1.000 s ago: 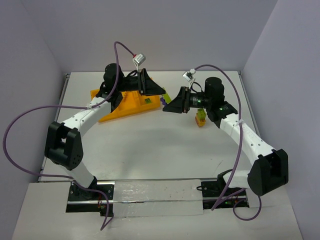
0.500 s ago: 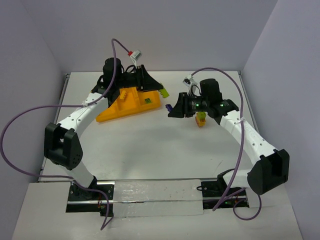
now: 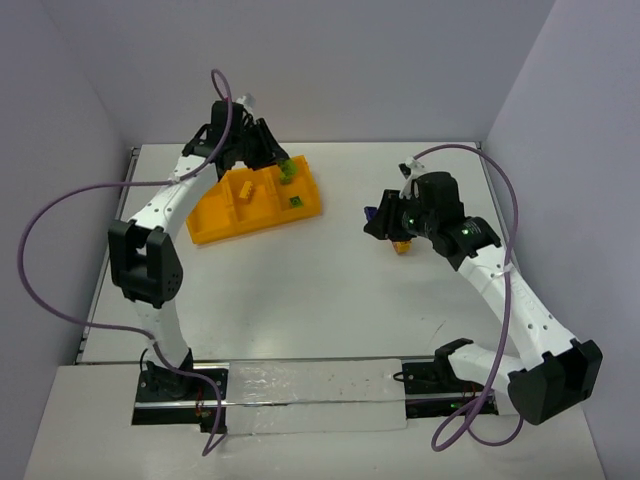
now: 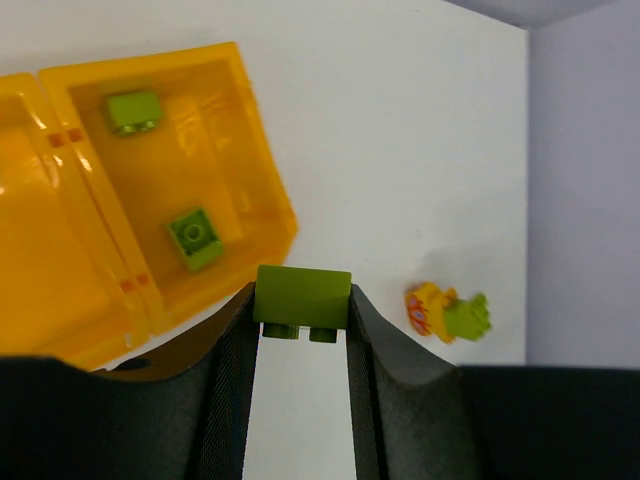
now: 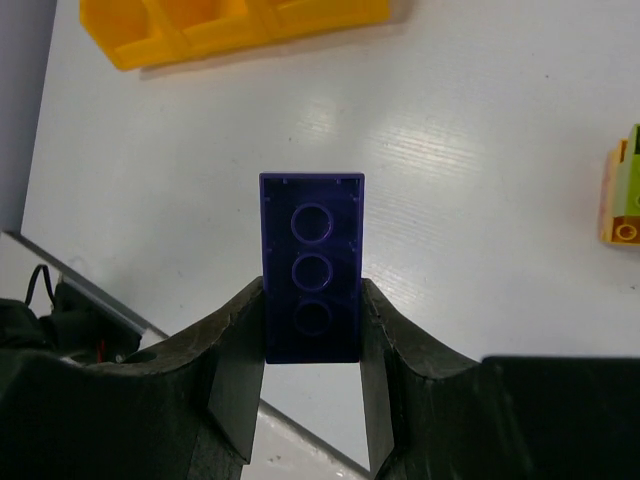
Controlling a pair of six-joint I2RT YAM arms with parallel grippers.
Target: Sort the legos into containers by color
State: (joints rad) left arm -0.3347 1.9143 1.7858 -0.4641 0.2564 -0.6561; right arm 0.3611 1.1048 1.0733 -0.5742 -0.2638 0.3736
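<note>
Lime lego [image 4: 302,295] is gripped by left claw [image 4: 301,310] beside tray [image 4: 262,180] corner | two green legos [image 4: 195,238] [image 4: 133,110] are seen in end compartment | purple lego [image 5: 312,240] is gripped by right claw [image 5: 312,300] above tabletop [image 5: 480,150], apart from tray

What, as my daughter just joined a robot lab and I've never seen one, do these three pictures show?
Two white robot arms, the left arm and the right arm, are bolted at the near edge of a white table. The wide picture comes from a fixed camera above and behind them; the two close-ups come from a camera on each wrist, looking past that arm's two-fingered hand. The left hand pinches a lime green Lego brick close to an orange-yellow tray, whose end compartment holds two green bricks. The right hand grips a dark purple brick. A small orange and green stack lies on the table.
</note>
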